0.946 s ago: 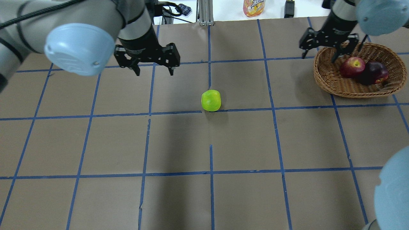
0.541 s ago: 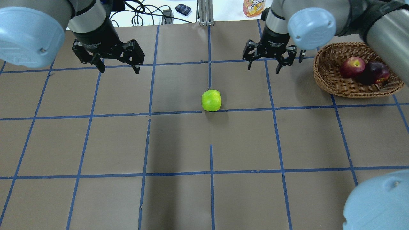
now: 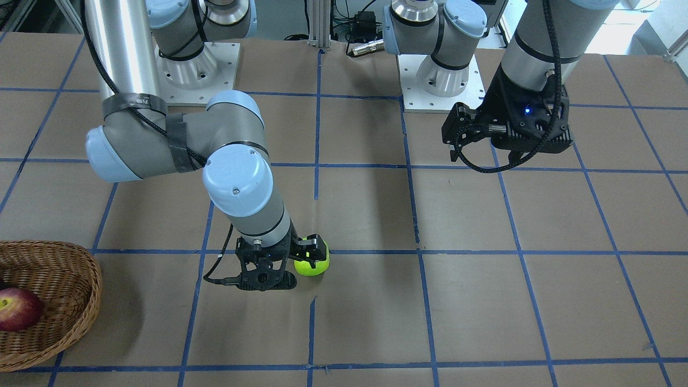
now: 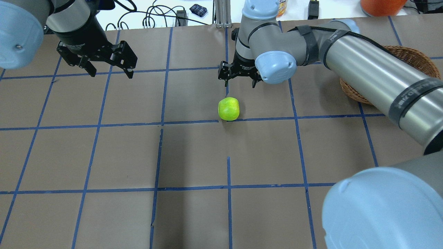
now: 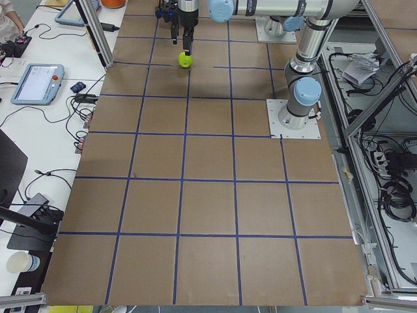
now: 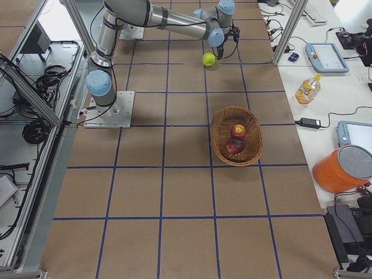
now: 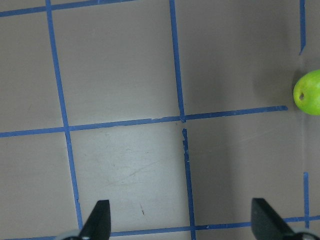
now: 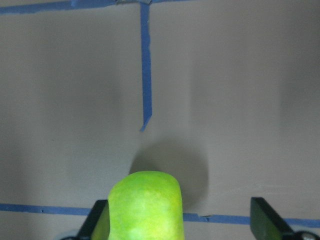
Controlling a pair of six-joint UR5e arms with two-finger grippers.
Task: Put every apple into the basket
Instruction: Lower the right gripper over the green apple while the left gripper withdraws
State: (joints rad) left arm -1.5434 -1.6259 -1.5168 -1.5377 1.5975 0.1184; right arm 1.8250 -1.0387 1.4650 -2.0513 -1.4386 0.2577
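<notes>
The yellow-green apple (image 4: 228, 109) lies on the brown table near its middle; it also shows in the front view (image 3: 313, 266). My right gripper (image 4: 240, 83) is open and hovers just above and behind it. In the right wrist view the apple (image 8: 145, 205) sits low between the fingers, close to the left one. The wicker basket (image 6: 216, 136) stands at the right and holds the red apple (image 6: 238, 130) and the maroon apple (image 6: 235, 146). My right arm hides most of the basket (image 4: 415, 57) in the overhead view. My left gripper (image 4: 112, 74) is open and empty at the far left.
Blue tape lines grid the table. The two arm bases (image 3: 193, 70) stand at the robot's edge. Beyond the far edge are cables and an orange drink bottle (image 6: 306, 88). An orange bucket (image 6: 343, 168) stands off the table's end.
My right gripper has swung left from over the basket to above the green apple, staying open. My left gripper has moved left and back, away from the centre. The apples have not moved.
</notes>
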